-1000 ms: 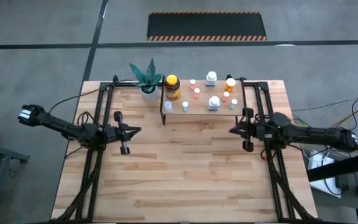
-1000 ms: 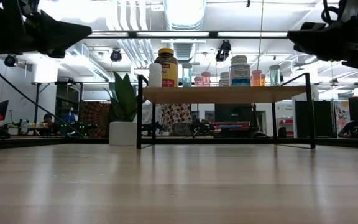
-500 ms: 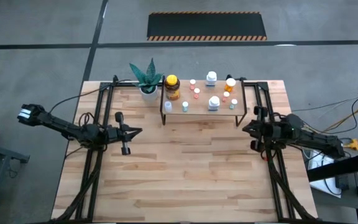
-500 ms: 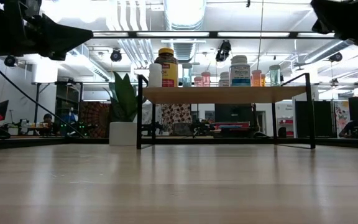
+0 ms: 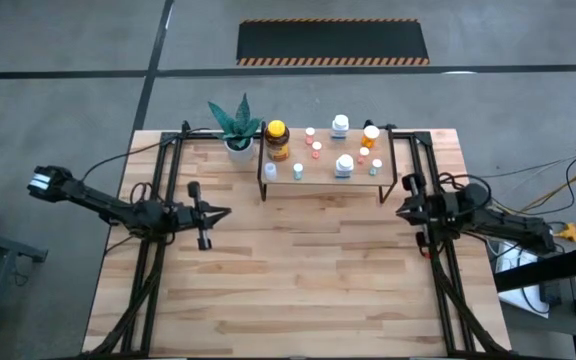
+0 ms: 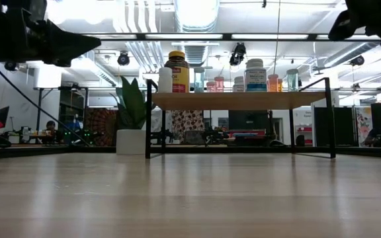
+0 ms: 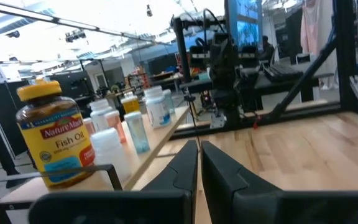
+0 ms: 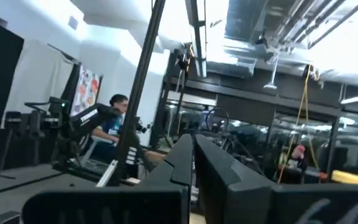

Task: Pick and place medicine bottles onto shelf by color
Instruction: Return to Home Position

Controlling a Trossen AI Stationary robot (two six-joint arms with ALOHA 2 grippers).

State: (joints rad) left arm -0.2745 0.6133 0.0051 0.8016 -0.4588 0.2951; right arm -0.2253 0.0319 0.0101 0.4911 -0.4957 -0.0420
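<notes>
The light-wood shelf (image 5: 318,181) on thin black legs stands at the far middle of the table. On it stand the amber bottle with a yellow cap (image 5: 277,140), at its left end, and several small white, pink, orange and green bottles with white caps. They also show in the low view (image 6: 176,71) and in the left wrist view (image 7: 55,137). My left gripper (image 5: 226,211) is shut and empty, above the table left of the shelf and pointing right. My right gripper (image 5: 401,210) is shut and empty, at the table's right, near the shelf's right end.
A white pot with a green plant (image 5: 237,140) stands left of the shelf at the far edge. Black frame rails (image 5: 168,170) run along both table sides. The near half of the wooden tabletop (image 5: 298,280) lies bare.
My right gripper has drawn back toward the table's right edge, away from the shelf, and risen: in the low view it has moved up and almost out of the picture. Its fingers stay shut. The bottles and shelf have kept still.
</notes>
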